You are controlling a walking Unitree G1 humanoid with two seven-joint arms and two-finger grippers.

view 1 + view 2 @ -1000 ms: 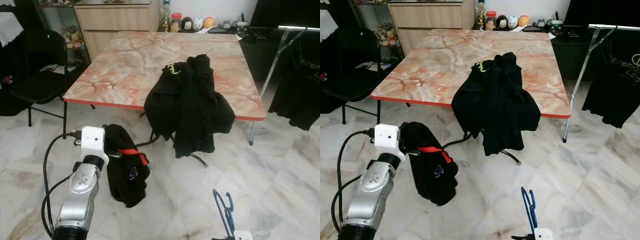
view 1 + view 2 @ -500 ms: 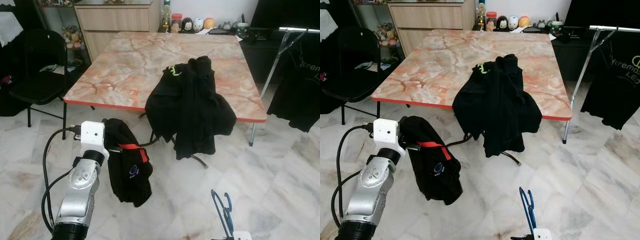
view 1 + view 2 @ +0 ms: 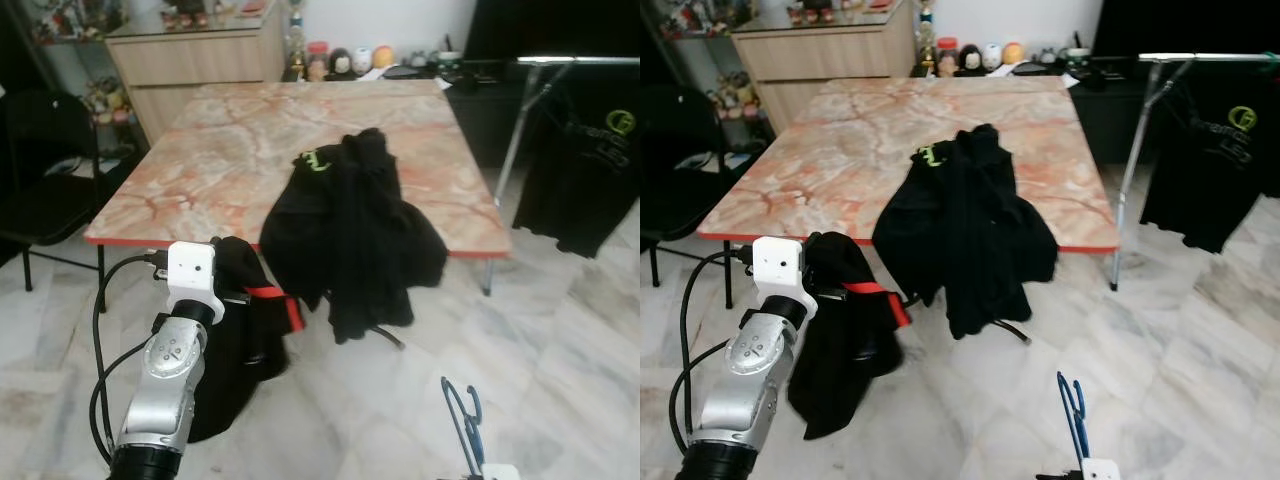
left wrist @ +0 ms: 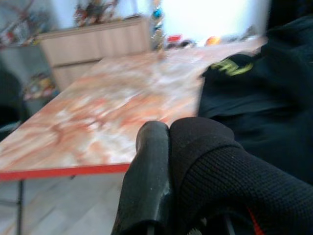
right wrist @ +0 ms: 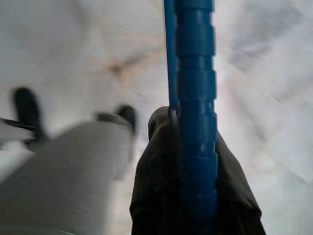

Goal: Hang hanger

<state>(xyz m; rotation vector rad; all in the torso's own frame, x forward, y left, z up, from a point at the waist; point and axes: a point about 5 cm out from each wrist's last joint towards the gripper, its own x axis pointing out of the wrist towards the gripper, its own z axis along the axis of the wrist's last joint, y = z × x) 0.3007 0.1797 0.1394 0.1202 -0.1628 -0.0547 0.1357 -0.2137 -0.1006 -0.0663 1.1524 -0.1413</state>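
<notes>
Left gripper (image 4: 168,181), left wrist view: black fingers (image 4: 149,171) clamped onto a fold of black knit cloth, the held garment (image 4: 230,171). Beyond it, the marble-patterned table (image 4: 112,117) with its red edge, and a second black garment (image 4: 254,93) with a green mark lying on the table's near part. View soft, some blur.

Right wrist view: right gripper (image 5: 188,186) closed on the blue hanger (image 5: 195,112); ribbed blue bar runs along a dark finger (image 5: 156,176). Pale marble floor (image 5: 269,147) behind, blurred. Grey blurred shape to one side, not identifiable.

Left eye view: left arm (image 3: 175,370) raised on the left, white wrist block up; held garment hangs from it with a red strip (image 3: 278,300), just in front of the table's near edge. Black garment pile drapes over that edge near the middle, partly hanging down. Blue hanger's hook sticks up at bottom right, above the floor, well apart from the table. Clothes rack (image 3: 520,110) on the right carries a hung black shirt (image 3: 580,170). Black chair (image 3: 40,170) at left; wooden cabinet (image 3: 190,65) behind the table.

Right eye view: same layout.
</notes>
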